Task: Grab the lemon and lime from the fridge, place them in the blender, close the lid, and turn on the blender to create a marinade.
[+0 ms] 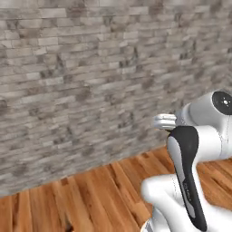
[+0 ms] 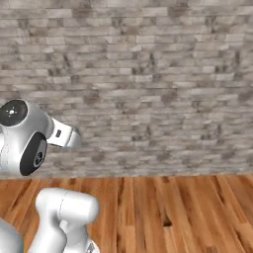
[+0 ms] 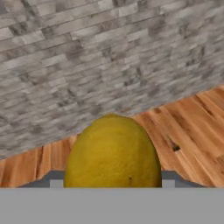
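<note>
The lemon (image 3: 113, 153) sits right at the bottom centre of the hand view, a dull yellow, dimpled fruit so close to the camera that it covers the place where the fingertips would rise; small grey corners of the gripper (image 3: 112, 183) peek out on either side of it, hugging its flanks. The fingers stand fairly wide apart with the fruit lodged between them — closed on the lemon rather than hanging free. Behind the fruit, the hand view looks onto a grey brick wall (image 3: 100, 57) that meets a wooden plank floor (image 3: 192, 127) along a slanted line, the tilt coming from the roll of the hand. In the left base view the white arm (image 1: 190, 172) rises at the lower right, folded up on itself, with a dark-padded link in front and a round dark-capped joint at the far right edge — the same brick wall and warm brown floorboards fill the background. In the right base view the arm occupies the lower left, its wrist section pointing rightward toward the wall.
</note>
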### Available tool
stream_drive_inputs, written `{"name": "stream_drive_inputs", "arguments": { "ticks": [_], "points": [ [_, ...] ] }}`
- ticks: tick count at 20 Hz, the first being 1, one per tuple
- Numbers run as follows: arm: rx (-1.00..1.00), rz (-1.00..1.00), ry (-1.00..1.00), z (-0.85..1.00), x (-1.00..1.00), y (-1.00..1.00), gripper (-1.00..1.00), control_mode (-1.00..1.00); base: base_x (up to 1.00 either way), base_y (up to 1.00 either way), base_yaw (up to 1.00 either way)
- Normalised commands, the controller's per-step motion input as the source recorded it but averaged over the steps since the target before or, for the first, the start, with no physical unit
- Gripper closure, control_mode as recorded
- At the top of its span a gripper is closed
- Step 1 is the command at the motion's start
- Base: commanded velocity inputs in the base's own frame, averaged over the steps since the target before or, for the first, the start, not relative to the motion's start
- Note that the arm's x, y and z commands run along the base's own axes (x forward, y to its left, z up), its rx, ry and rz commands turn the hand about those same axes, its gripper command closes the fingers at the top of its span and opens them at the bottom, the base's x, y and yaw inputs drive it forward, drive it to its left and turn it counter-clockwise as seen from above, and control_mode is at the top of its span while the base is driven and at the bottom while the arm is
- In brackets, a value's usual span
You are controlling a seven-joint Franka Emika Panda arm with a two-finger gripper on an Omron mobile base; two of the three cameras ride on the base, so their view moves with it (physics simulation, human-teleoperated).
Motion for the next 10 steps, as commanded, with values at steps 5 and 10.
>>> {"name": "stream_drive_inputs", "arguments": {
  "ticks": [5,10],
  "points": [
    [0.0,0.0,0.0,0.0,0.0,0.0,1.0,1.0,0.0,0.36,0.94],
    [0.0,0.0,0.0,0.0,0.0,0.0,1.0,1.0,0.03,0.21,0.95]
  ]
}}
